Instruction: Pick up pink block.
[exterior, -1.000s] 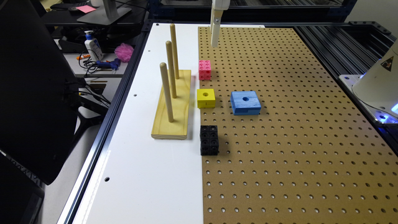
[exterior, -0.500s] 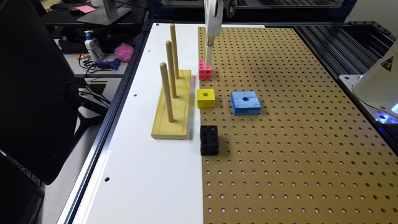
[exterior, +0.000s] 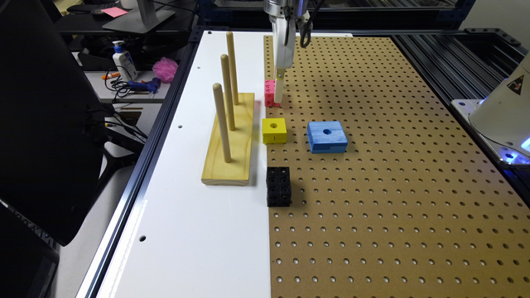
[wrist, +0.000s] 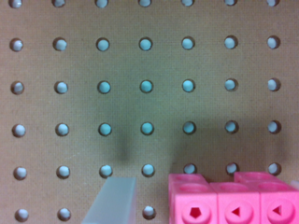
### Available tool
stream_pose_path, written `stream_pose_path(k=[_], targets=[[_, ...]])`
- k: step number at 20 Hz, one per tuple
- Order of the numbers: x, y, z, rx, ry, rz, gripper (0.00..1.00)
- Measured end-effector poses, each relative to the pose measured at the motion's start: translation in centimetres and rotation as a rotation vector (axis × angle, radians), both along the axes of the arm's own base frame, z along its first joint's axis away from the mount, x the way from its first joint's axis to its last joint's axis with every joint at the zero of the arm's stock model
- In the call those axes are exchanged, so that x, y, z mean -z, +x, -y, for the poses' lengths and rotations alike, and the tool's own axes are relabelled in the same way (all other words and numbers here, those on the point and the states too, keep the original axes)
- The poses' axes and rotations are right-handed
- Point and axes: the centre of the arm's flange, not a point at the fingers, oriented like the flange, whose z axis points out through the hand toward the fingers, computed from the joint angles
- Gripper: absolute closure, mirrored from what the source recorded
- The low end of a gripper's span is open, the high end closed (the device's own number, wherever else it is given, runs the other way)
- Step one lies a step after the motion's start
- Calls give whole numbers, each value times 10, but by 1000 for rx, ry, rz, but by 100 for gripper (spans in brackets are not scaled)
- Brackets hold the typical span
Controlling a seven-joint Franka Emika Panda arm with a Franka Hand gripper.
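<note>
Pink block (exterior: pixel 270 92) bright pink (dimpled faces); yellow block (exterior: pixel 274 130); blue block (exterior: pixel 327 137); black block (exterior: pixel 278 186); pegboard (exterior: pixel 393 174) tan, hole grid; tabletop (exterior: pixel 194 231) white.

The exterior view looks down from high at one end along the worktop (exterior: pixel 198 231), taking in most of the pegboard (exterior: pixel 393 186); the wrist view faces straight down, very near the pegboard; both share the pink block (exterior: pixel 269 92).

Brown perforated pegboard (exterior: pixel 393 186) beside glossy white tabletop panel (exterior: pixel 194 231) | black aluminium frame rails (exterior: pixel 451 62) at the exterior view's right | cluttered side desk (exterior: pixel 120 93) with white pump bottle (exterior: pixel 124 61), fluffy pink ball (exterior: pixel 165 69) | large dark monitor back (exterior: pixel 41 124)
</note>
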Motion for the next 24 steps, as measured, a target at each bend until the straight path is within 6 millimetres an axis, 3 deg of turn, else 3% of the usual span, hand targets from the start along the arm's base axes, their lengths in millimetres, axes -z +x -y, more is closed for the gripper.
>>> stream_pose_path(k=[12,17,22,23,24], targets=[[-4,7,-8,-12,2,13,0],[17,4,-9,-11,6,6,0],[18,7,-9,-11,5,12,0],[18,7,-9,-12,5,13,100],[18,7,-9,-12,5,13,100]])
